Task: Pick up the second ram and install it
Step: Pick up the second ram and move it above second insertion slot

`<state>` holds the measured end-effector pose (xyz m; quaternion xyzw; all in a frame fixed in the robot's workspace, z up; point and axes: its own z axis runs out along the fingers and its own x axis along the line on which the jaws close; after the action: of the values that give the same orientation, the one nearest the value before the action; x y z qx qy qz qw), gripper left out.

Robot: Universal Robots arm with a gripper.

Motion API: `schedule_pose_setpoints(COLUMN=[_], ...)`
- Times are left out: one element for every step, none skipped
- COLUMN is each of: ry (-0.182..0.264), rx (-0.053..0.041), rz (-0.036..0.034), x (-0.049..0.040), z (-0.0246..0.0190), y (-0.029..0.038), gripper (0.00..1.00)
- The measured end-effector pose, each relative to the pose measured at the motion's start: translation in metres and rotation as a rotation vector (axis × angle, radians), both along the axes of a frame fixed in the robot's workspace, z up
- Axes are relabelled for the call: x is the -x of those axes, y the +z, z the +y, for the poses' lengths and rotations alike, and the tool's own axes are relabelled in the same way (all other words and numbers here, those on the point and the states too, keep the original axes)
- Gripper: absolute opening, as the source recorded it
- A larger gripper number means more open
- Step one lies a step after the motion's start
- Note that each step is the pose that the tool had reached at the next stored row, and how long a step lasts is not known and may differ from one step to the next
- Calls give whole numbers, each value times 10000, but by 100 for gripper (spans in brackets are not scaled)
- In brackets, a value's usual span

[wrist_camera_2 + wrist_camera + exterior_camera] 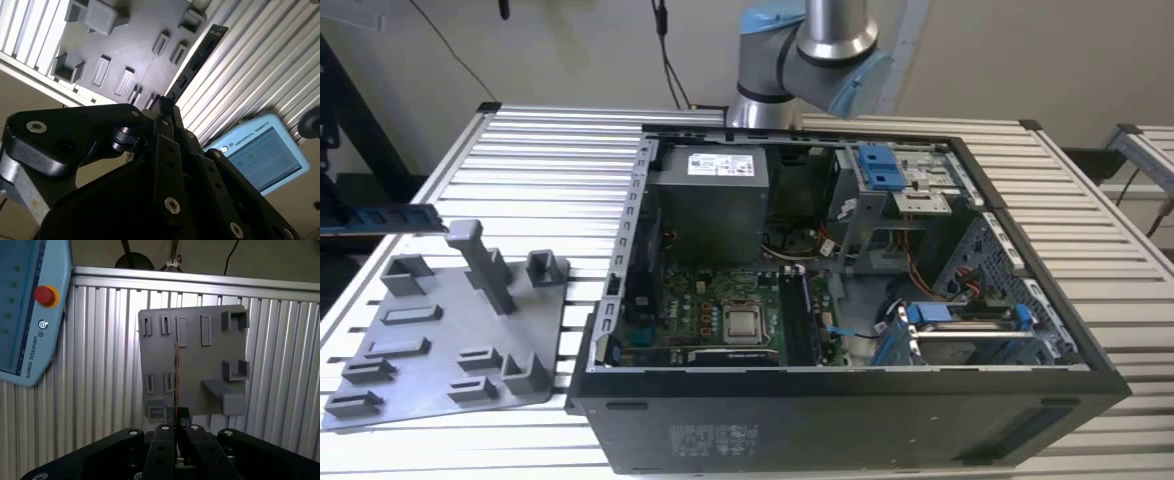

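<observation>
I saw the gripper point(176, 416) clamped on the second ram point(176, 375). It pinched 1 end of the thin dark stick, and the rest stuck out edge-on over the grey tray point(200, 365). In both wrist views the stick looked apart from the tray's sockets and upright posts, though I could not tell how high it hung. Well apart from the tray, past a stretch of bare slats, was the blue teach pendant point(25, 315) with 1 red button point(45, 295) and printed lettering beside its screen. The open computer case point(854, 420) stood just beside the tray, on the exterior view's right of it. It had a white sticker point(720, 163) on the power supply and pale print on its near wall, both too small for me to make out. The slatted table point(547, 150) lay bare beyond the tray, and the tray's near corner sat close to the table's edge.
</observation>
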<state>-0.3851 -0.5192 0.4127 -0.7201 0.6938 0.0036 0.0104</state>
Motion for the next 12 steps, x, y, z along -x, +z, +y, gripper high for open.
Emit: schedule_pose_setpoints(ry=[-67,-138,-214,-284,-347,-377,-388,-392,-393,-393,-393,-394], rx=[-1,0,0,0,1,2,1,0,1,0,0,0], rz=[-1,0,1,1,1,2,1,0,1,1,1,1], x=[-4,-6,-9,-13,-20,-34,-53,-75,-99,-124,-151,-177], z=[0,0,0,0,-1,-1,0,0,0,0,0,0], y=[-1,-1,0,0,0,1,0,0,0,0,0,0], gripper=[14,14,14,14,14,14,14,14,14,14,14,14])
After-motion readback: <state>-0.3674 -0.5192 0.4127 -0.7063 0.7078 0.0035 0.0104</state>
